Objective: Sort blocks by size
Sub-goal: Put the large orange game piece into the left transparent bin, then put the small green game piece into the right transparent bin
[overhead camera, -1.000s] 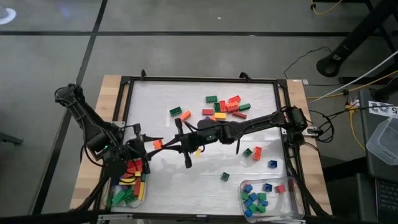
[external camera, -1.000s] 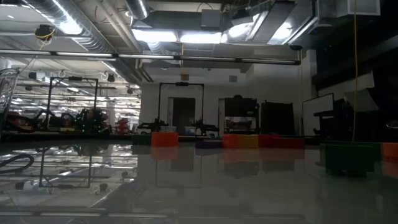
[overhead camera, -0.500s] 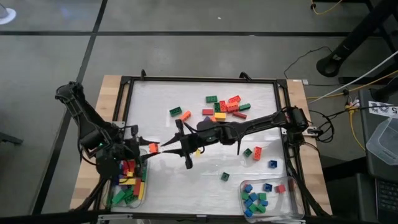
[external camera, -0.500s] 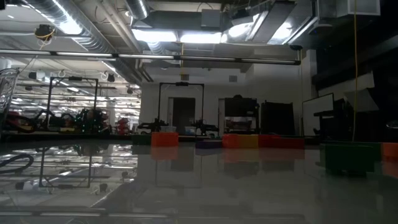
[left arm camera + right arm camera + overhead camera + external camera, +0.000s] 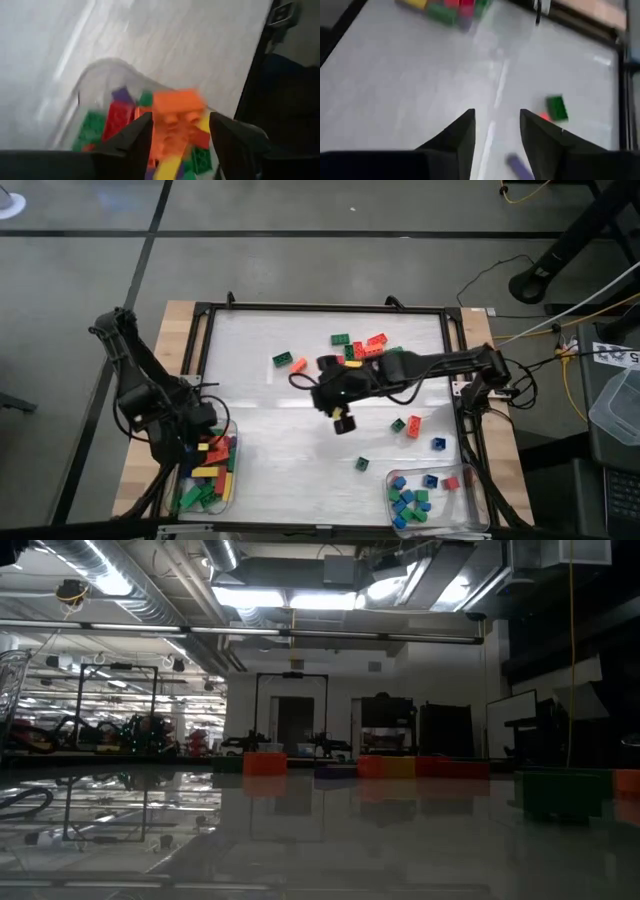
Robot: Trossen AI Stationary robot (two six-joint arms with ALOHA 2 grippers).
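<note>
The blocks are studded bricks in several colours. An orange block (image 5: 176,107), blurred, shows between the fingers of my left gripper (image 5: 177,117) (image 5: 207,435), which is open and tipped down over the left clear tray (image 5: 100,62) of long blocks. My right gripper (image 5: 497,112) (image 5: 340,420) is open and holds nothing. It hangs over the middle of the white table. Loose blocks (image 5: 365,350) lie in a cluster at the far middle, flat on the table. My left gripper's fingers (image 5: 137,137) stand on either side of the orange block, coming from above and slanting down. Blur hides whether they touch it. The block is clear of the bricks in the tray below.
A second clear tray (image 5: 470,510) at the near right holds small blue, green and red blocks. Single blocks lie at the right (image 5: 412,425) (image 5: 438,443) (image 5: 361,463), and a green (image 5: 283,359) and an orange one (image 5: 298,365) further left. A black frame (image 5: 200,330) rims the table.
The orange block sat between both grippers at the table's left. My right gripper has let go of it, come down a little and drawn back toward the table's middle. My left gripper has carried it toward the near left, over the tray, and has turned and tipped downward.
</note>
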